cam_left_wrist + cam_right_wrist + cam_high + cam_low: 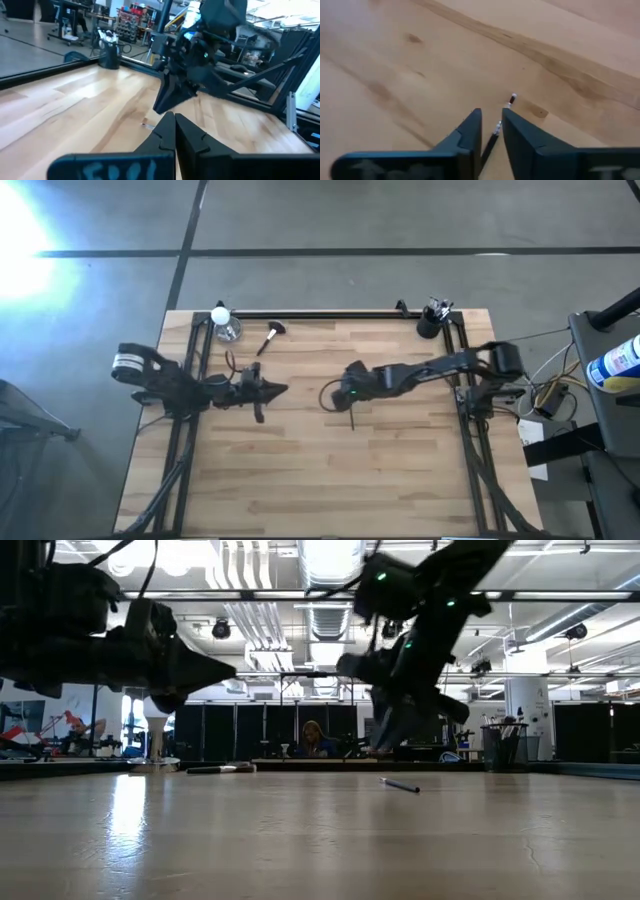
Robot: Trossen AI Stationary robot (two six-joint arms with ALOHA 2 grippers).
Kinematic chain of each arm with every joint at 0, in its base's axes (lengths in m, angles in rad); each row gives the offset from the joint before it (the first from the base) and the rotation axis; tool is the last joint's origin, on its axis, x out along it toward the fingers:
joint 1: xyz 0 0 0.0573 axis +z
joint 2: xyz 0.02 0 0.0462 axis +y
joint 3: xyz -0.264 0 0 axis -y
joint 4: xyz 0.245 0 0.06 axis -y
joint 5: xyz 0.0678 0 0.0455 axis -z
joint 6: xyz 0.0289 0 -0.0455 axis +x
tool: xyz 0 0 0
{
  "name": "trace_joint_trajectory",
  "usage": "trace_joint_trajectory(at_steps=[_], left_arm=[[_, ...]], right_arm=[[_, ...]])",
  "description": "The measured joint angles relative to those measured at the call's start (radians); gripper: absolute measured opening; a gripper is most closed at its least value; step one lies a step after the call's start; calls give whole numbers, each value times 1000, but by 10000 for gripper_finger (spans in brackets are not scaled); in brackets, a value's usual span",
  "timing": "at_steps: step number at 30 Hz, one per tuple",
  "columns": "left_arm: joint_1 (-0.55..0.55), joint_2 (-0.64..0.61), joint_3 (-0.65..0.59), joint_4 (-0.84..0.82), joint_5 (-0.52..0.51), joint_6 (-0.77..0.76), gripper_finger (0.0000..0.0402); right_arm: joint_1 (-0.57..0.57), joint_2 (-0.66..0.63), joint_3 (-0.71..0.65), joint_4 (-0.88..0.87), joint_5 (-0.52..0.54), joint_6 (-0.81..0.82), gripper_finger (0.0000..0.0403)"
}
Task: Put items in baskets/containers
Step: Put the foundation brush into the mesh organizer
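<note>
Right wrist view is showing you the right tool [491, 131] hanging low over the tabletop [420, 60], its fingers parted by a narrow gap. A thin brush [504, 111] is lying flat on the wood, running into that gap with its pale tip pointing away; nothing is pinching it. From overhead, you are seeing this near the middle of the tabletop, the thin brush [352, 420] sticking out toward the near edge. Your left tool [278, 389] is waiting well to the left, fingers pressed together and empty. Farther back, the large brush [269, 337] is lying near the far-left corner. The black cup [431, 323], with several brushes standing in it, is sitting at the far-right corner.
</note>
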Motion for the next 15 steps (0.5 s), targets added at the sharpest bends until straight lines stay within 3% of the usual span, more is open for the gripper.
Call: trace_joint_trajectory(at_steps=[6,15], left_arm=[[0,-60,-37,0,-14,9,0],[0,-92,-49,-10,-15,5,0]], right_arm=[[-30,168,221,-333,1,76,115],[-45,287,376,-419,-26,80,118]])
